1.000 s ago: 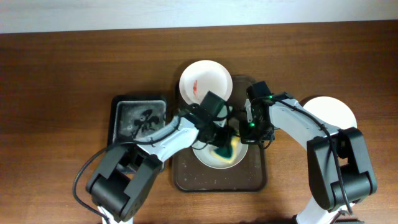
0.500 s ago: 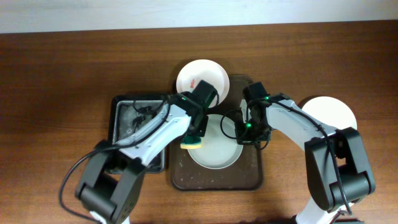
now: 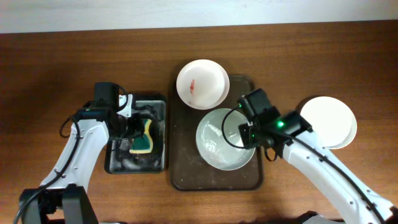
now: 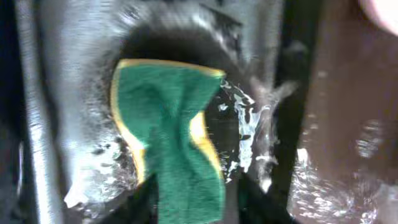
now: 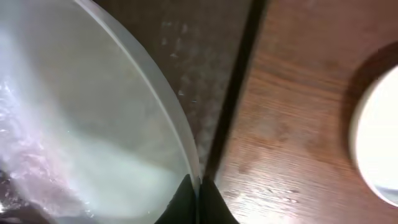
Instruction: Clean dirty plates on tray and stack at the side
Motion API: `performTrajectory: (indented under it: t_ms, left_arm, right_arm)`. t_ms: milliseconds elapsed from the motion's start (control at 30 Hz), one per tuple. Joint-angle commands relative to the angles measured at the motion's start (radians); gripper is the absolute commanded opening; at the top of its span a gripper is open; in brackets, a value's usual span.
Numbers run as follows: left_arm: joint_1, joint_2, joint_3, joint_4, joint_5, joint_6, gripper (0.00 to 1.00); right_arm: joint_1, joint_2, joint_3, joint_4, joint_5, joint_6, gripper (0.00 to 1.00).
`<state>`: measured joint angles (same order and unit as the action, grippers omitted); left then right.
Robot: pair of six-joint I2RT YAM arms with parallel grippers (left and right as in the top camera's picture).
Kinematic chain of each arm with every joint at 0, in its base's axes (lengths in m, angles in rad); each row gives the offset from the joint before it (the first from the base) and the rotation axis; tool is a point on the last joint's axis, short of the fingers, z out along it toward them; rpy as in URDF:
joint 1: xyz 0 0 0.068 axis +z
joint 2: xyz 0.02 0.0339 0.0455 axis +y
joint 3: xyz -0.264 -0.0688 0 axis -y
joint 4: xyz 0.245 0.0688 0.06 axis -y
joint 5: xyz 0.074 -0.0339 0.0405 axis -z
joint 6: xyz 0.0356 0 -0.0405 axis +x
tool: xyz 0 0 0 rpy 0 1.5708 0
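Observation:
A pale green-tinted plate (image 3: 221, 143) is held up above the dark brown tray (image 3: 186, 177); my right gripper (image 3: 256, 138) is shut on its right rim, seen in the right wrist view (image 5: 198, 196) pinching the plate's edge (image 5: 93, 118). A white plate with red smears (image 3: 202, 84) sits at the tray's far end. A clean white plate (image 3: 328, 121) lies on the table at the right. My left gripper (image 3: 134, 138) is opening to let go of a green-yellow sponge (image 3: 143, 140) over the small black tray (image 3: 118, 165); the left wrist view shows the sponge (image 4: 174, 130) between my fingers (image 4: 193, 208).
The black sponge tray is wet with foam (image 4: 99, 180). The brown tray's right rim (image 5: 239, 93) runs beside bare wooden table (image 5: 292, 124). The table's far edge meets a white wall.
My left gripper has carried the sponge left, off the pale green plate and over the black tray. The right arm has risen with the plate's rim held.

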<state>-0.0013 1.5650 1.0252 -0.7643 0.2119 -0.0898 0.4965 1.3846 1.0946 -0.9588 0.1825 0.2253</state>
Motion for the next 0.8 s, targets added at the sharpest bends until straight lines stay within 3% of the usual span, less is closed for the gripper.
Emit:
performTrajectory:
  t_ms: [0,33,100,300,600,767]
  left_arm:
    - [0.005,-0.089,0.069,-0.009,0.137,0.017,0.67]
    - [0.005,-0.146,0.077,-0.011,0.142,0.017,0.74]
    - [0.005,-0.238,0.077,-0.014,0.14,0.017,1.0]
    - [0.005,-0.272,0.077,-0.014,0.14,0.016,1.0]
    - [0.005,-0.272,0.077,-0.014,0.14,0.016,1.0]
    - [0.005,-0.272,0.077,-0.014,0.14,0.016,1.0]
  right_arm:
    - [0.068,-0.043,0.052,-0.062,0.208,0.026,0.04]
    - [0.107,-0.044,0.098,-0.104,0.266,0.026,0.04]
    - [0.177,-0.044,0.157,-0.165,0.412,0.079,0.04]
    - [0.407,-0.041,0.197,-0.247,0.664,0.226,0.04]
    - [0.452,0.042,0.197,-0.328,0.695,0.198,0.04]
    - [0.552,0.048,0.197,-0.365,0.866,0.244,0.04]
